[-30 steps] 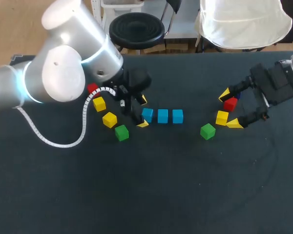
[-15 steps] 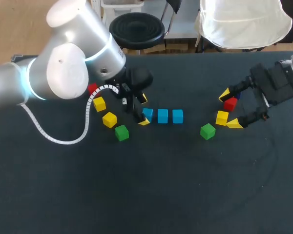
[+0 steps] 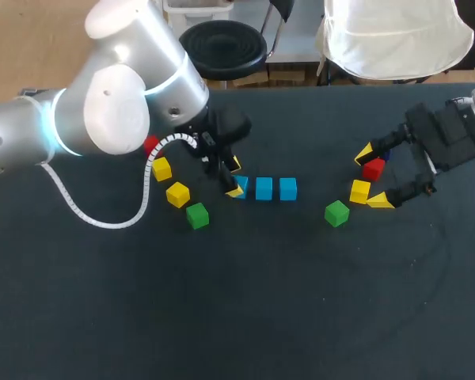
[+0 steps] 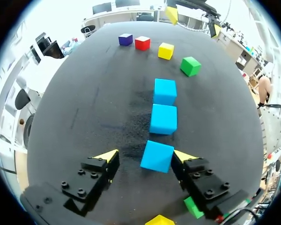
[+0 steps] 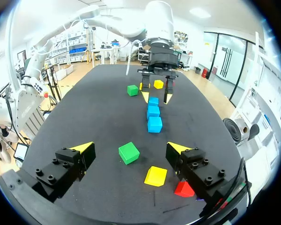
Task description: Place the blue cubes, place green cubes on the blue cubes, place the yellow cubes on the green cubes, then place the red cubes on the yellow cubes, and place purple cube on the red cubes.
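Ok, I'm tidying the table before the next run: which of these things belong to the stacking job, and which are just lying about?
Job:
three blue cubes
two green cubes
three yellow cubes
two red cubes
one purple cube

Lying about:
nothing; no stray things visible

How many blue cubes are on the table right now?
3, in one row mid-table: the first blue cube sits between the left gripper's open fingers, the middle blue cube is next to it, and the end blue cube is farthest from that gripper. None appears hidden.
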You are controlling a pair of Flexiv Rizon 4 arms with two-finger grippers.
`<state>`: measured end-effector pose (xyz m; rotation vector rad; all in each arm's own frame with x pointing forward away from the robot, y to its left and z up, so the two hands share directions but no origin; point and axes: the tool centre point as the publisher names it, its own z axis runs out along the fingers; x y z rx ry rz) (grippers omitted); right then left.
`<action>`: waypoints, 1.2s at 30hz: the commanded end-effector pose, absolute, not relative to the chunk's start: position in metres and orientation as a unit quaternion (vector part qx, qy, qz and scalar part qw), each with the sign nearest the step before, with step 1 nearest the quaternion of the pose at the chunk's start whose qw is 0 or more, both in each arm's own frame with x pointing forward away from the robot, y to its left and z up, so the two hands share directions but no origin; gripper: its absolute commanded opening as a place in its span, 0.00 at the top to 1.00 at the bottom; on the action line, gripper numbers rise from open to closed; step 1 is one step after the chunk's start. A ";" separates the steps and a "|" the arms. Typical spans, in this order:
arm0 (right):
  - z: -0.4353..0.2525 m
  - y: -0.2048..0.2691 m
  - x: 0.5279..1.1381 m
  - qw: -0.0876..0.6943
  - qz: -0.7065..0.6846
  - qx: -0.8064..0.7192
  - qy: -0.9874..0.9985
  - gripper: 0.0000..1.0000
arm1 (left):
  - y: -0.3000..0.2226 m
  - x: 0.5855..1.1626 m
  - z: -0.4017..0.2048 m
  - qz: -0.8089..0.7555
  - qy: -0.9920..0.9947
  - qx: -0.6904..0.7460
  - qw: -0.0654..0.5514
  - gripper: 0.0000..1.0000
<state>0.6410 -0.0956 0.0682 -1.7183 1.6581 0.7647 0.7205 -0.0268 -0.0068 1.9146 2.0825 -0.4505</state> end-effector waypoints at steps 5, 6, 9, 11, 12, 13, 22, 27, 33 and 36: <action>0.068 -0.096 0.641 0.313 0.290 -0.651 0.628 0.00 | -0.024 0.720 -0.008 -0.155 0.722 0.660 0.137 0.75; 0.068 -0.096 0.641 0.313 0.290 -0.651 0.628 0.00 | -0.023 0.719 -0.007 -0.154 0.722 0.661 0.139 0.98; 0.068 -0.096 0.641 0.313 0.290 -0.651 0.628 0.00 | -0.023 0.716 -0.002 -0.149 0.719 0.663 0.145 1.00; 0.068 -0.096 0.641 0.313 0.290 -0.651 0.628 0.00 | -0.022 0.714 0.000 -0.147 0.719 0.662 0.150 1.00; 0.068 -0.096 0.641 0.313 0.290 -0.651 0.628 0.00 | -0.022 0.713 0.002 -0.143 0.720 0.661 0.151 1.00; 0.068 -0.096 0.641 0.313 0.290 -0.651 0.628 0.00 | -0.022 0.711 0.003 -0.142 0.721 0.660 0.154 1.00; 0.068 -0.096 0.641 0.313 0.290 -0.651 0.628 0.00 | -0.021 0.701 0.005 -0.130 0.720 0.663 0.157 1.00; 0.068 -0.096 0.641 0.313 0.290 -0.651 0.628 0.00 | -0.023 0.700 0.002 -0.131 0.720 0.664 0.153 1.00; 0.068 -0.096 0.641 0.313 0.290 -0.651 0.628 0.00 | -0.026 0.700 -0.003 -0.129 0.718 0.668 0.145 1.00; 0.068 -0.096 0.641 0.313 0.290 -0.651 0.628 0.00 | -0.026 0.700 -0.004 -0.128 0.718 0.669 0.142 1.00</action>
